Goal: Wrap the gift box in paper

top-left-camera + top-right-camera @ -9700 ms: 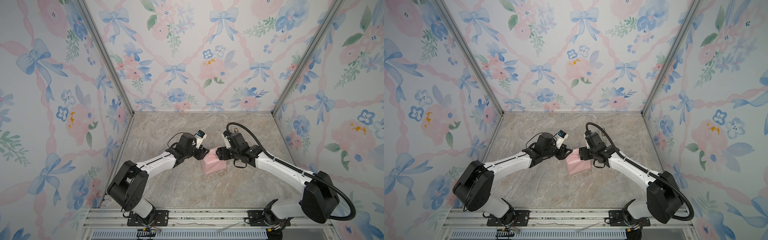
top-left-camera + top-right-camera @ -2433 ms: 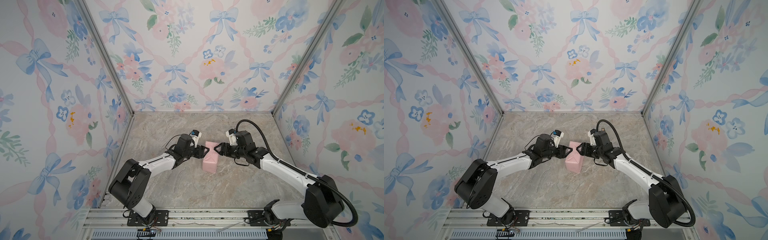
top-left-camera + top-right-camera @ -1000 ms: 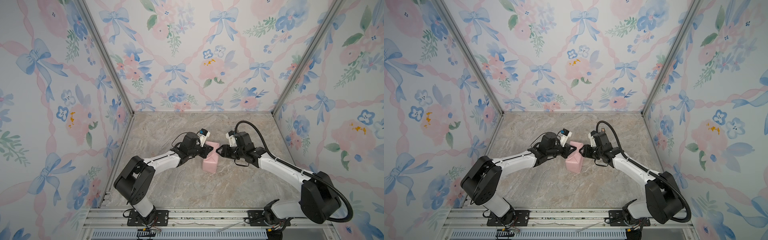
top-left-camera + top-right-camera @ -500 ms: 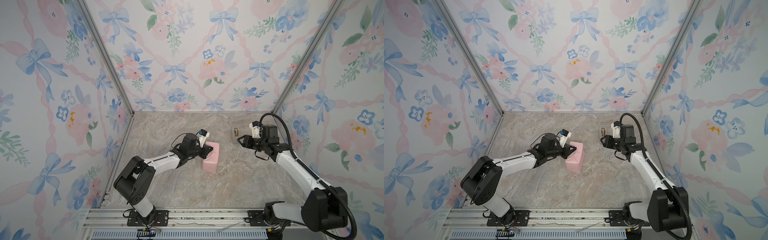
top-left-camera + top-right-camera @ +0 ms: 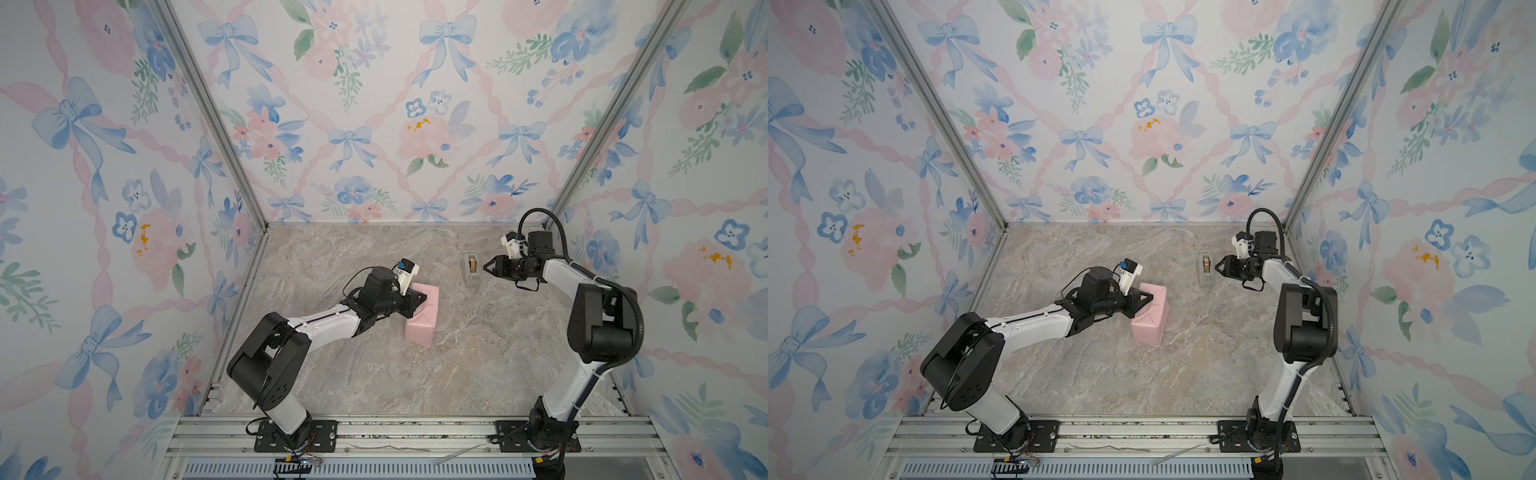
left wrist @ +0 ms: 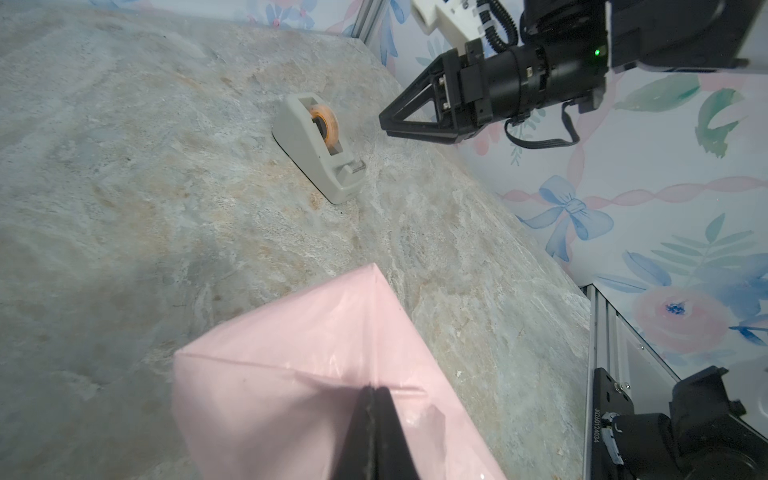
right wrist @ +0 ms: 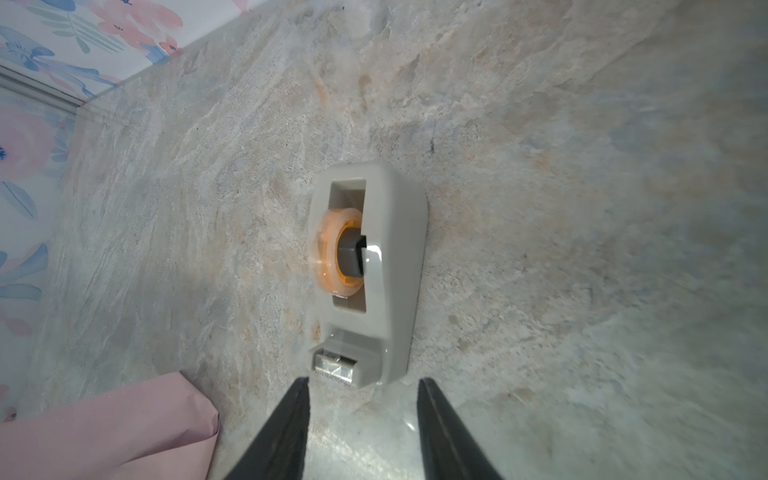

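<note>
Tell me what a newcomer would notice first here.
The pink paper parcel at mid-table stands out, with the left gripper, jaws shut, pressed on its top fold. Off to the right, the right gripper points open jaws at a grey tape dispenser. Bow-and-flower wallpaper covers all three walls.

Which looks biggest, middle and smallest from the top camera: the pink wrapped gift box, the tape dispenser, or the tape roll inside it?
In a top view, largest to smallest:
1. pink wrapped gift box
2. tape dispenser
3. tape roll
</note>
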You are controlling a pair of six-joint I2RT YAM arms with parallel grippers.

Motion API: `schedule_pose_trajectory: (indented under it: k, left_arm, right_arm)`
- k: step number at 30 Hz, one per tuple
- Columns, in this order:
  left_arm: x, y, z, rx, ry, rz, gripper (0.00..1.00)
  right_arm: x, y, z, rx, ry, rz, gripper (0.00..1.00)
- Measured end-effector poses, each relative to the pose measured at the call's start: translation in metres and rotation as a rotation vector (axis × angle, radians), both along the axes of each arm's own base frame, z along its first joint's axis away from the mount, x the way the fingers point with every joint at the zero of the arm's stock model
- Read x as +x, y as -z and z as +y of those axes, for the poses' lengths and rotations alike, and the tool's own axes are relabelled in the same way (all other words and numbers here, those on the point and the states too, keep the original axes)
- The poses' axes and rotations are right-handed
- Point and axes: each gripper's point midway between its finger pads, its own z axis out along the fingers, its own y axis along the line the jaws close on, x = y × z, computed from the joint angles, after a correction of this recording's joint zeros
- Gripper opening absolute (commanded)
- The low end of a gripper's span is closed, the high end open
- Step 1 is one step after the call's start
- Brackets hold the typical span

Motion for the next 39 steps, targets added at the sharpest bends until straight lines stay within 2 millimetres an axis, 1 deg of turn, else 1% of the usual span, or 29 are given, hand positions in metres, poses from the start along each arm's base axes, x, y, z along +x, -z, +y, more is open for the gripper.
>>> schedule_pose_trajectory:
  k: [3,6,10,14,20,31,33,36,39]
  left_arm:
    - [-0.001,0.000,-0.001,-0.002,0.000,0.002,0.05]
    - [0.000,0.000,-0.001,-0.001,-0.001,0.002,0.05]
    - [0.000,0.000,0.000,-0.001,-0.003,0.002,0.05]
    - [0.000,0.000,0.000,-0.001,-0.003,0.002,0.05]
    - [0.000,0.000,0.000,-0.001,-0.003,0.002,0.05]
    - [0.000,0.000,0.000,0.000,-0.003,0.002,0.05]
    - [0.000,0.000,0.000,0.000,-0.003,0.002,0.05]
    - [0.000,0.000,0.000,0.000,-0.003,0.002,0.05]
    - [0.000,0.000,0.000,0.000,-0.004,0.002,0.05]
  right_arm:
    - [0.010,0.014,0.006,0.030,-0.045,0.018,0.44]
    - [0.015,0.025,0.011,0.061,-0.083,0.041,0.42]
    - [0.020,0.030,0.018,0.099,-0.128,0.065,0.40]
    - [0.017,0.030,0.021,0.114,-0.154,0.088,0.38]
    - [0.013,0.033,0.019,0.144,-0.177,0.119,0.32]
    - [0.010,0.034,0.019,0.158,-0.181,0.134,0.33]
    - [0.006,0.032,0.019,0.162,-0.180,0.138,0.33]
    - [-0.002,0.024,0.022,0.187,-0.188,0.132,0.33]
    - [-0.004,0.016,0.025,0.209,-0.199,0.118,0.33]
